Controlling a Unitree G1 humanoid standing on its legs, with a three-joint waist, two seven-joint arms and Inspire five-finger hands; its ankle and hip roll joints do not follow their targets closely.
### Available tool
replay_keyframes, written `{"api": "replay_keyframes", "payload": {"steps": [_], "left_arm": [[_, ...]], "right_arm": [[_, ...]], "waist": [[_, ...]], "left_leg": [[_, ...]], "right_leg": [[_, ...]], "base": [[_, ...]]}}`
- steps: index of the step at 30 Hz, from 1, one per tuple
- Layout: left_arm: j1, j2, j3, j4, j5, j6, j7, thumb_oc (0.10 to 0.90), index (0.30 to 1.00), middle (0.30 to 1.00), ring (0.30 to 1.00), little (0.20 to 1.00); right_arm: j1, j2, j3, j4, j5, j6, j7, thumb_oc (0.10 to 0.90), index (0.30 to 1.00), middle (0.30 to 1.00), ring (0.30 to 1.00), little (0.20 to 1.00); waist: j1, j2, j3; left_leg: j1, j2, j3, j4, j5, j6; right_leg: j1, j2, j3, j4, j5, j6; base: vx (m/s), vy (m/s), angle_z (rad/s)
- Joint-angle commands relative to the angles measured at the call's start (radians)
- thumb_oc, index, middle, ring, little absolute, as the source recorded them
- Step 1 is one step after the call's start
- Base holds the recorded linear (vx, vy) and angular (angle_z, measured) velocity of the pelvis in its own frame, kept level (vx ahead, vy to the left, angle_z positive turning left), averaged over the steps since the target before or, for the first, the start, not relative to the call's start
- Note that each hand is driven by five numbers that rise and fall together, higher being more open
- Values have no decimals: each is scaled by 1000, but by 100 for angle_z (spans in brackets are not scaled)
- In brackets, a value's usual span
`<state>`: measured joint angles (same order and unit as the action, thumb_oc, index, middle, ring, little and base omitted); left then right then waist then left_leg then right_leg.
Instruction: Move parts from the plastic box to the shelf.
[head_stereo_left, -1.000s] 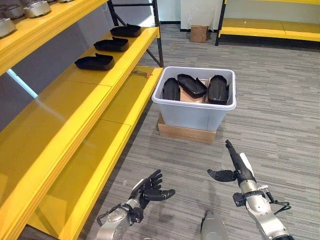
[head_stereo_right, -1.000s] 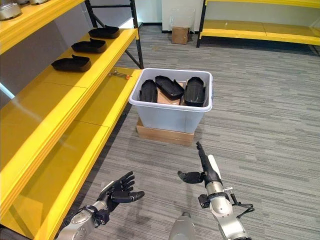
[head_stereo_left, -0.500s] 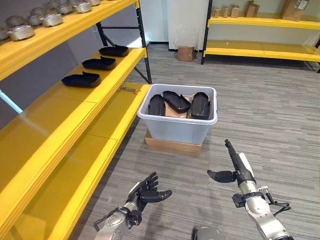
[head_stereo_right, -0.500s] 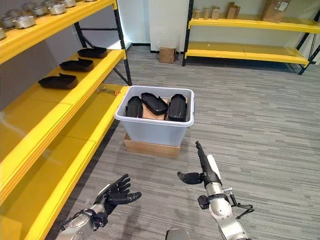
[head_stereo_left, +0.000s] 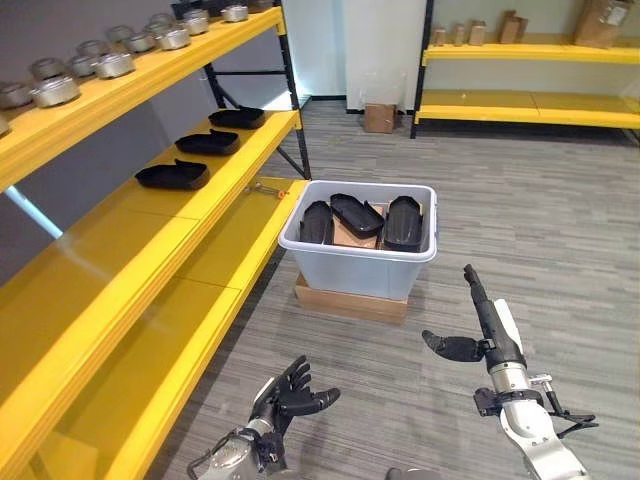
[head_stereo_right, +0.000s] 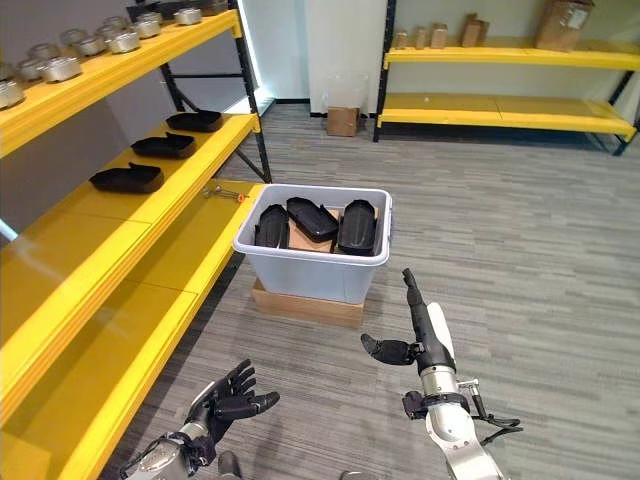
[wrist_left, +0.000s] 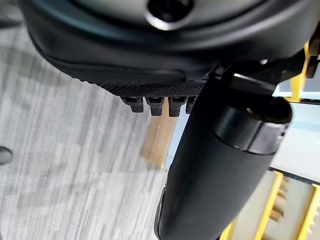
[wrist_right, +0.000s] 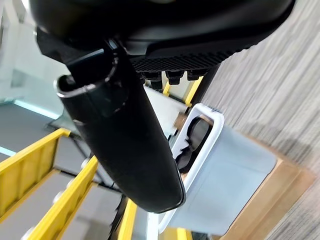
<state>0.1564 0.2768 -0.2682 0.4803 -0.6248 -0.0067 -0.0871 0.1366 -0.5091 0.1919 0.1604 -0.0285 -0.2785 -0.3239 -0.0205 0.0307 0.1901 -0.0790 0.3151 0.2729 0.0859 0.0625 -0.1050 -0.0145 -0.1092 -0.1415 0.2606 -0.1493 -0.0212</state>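
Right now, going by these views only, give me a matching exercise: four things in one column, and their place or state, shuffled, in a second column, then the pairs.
Things:
1. plastic box
2. three black parts on the shelf
3. right hand
4. small cardboard box

Place or state:
A. on the floor near the far wall
B. fingers straight, holding nothing, short of the box
C. resting on a flat cardboard slab, black parts inside
D. in a row on the middle yellow board, at the robot's left

Pairs: 1-C, 2-D, 3-B, 4-A
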Motion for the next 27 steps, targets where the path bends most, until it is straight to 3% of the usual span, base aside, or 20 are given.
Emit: {"api": "replay_keyframes", "payload": {"steps": [1, 7, 12, 15, 16, 19, 21, 23, 25, 27], "left_arm": [[-21, -7, 67, -106, -20, -106, -26, 900, 1000, 1000, 1000, 1000], [-65, 14, 39, -118, 3, -141, -26, 900, 1000, 1000, 1000, 1000], [-98, 67, 48, -152, 69, -170, -30, 900, 1000, 1000, 1000, 1000], [-105, 85, 66, -172, 46, -146, -52, 900, 1000, 1000, 1000, 1000], [-109, 88, 74, -180, 36, -141, -61, 900, 1000, 1000, 1000, 1000], [-112, 89, 80, -190, 25, -139, -70, 900, 1000, 1000, 1000, 1000], [-114, 88, 85, -206, -24, -142, -99, 900, 1000, 1000, 1000, 1000], [-116, 85, 87, -214, -27, -149, -109, 900, 1000, 1000, 1000, 1000], [-120, 77, 82, -249, -37, -160, -130, 900, 1000, 1000, 1000, 1000], [-132, 72, 64, -293, -22, -165, -128, 900, 1000, 1000, 1000, 1000]], "right_arm": [[-61, -35, -47, -168, 14, -126, -48, 900, 1000, 1000, 1000, 1000], [-69, -11, -35, -151, 24, -127, -54, 900, 1000, 1000, 1000, 1000], [-99, 27, -23, -128, -3, -119, -109, 900, 1000, 1000, 1000, 1000], [-105, 43, -22, -123, -20, -104, -112, 900, 1000, 1000, 1000, 1000], [-115, 51, -12, -105, -41, -87, -133, 900, 1000, 1000, 1000, 1000], [-141, 58, 4, -64, -49, -92, -166, 900, 1000, 1000, 1000, 1000], [-172, 67, 14, -43, -32, -96, -146, 900, 1000, 1000, 1000, 1000], [-178, 68, 16, -46, -38, -100, -144, 900, 1000, 1000, 1000, 1000], [-190, 73, 22, -77, -44, -94, -130, 900, 1000, 1000, 1000, 1000], [-203, 74, 32, -94, -37, -102, -116, 900, 1000, 1000, 1000, 1000]], "waist": [[14, -10, 4], [20, -32, 0], [50, -48, -36], [60, -64, -50], [70, -71, -59], [85, -72, -70], [110, -84, -76], [116, -83, -79], [136, -83, -82], [129, -80, -74]], "left_leg": [[-8, 12, -10, 14, 50, -23], [2, -85, -23, 104, -59, 32], [20, -168, -17, 81, -100, 86], [22, -214, -16, 92, -137, 118], [20, -240, -14, 103, -159, 138], [18, -259, -8, 112, -177, 158], [26, -305, 1, 117, -201, 186], [26, -310, 4, 113, -201, 192], [44, -335, 29, 96, -207, 214], [69, -348, 59, 84, -221, 221]], "right_leg": [[94, -2, -35, 13, -71, 77], [96, -7, -37, 124, -132, 85], [107, -6, -42, 159, -106, 120], [113, -17, -41, 181, -94, 135], [116, -21, -40, 194, -78, 143], [120, -24, -47, 210, -60, 148], [135, -44, -81, 244, -27, 169], [129, -46, -92, 254, -13, 174], [119, -85, -148, 313, 34, 195], [64, -70, -159, 312, 77, 204]], "base": [[253, 407, -53], [191, 318, -8], [189, 243, 6], [138, 181, 10], [111, 164, 11], [115, 168, -16], [138, 197, -14], [52, 98, -22], [67, 135, -29], [128, 68, -54]]}}
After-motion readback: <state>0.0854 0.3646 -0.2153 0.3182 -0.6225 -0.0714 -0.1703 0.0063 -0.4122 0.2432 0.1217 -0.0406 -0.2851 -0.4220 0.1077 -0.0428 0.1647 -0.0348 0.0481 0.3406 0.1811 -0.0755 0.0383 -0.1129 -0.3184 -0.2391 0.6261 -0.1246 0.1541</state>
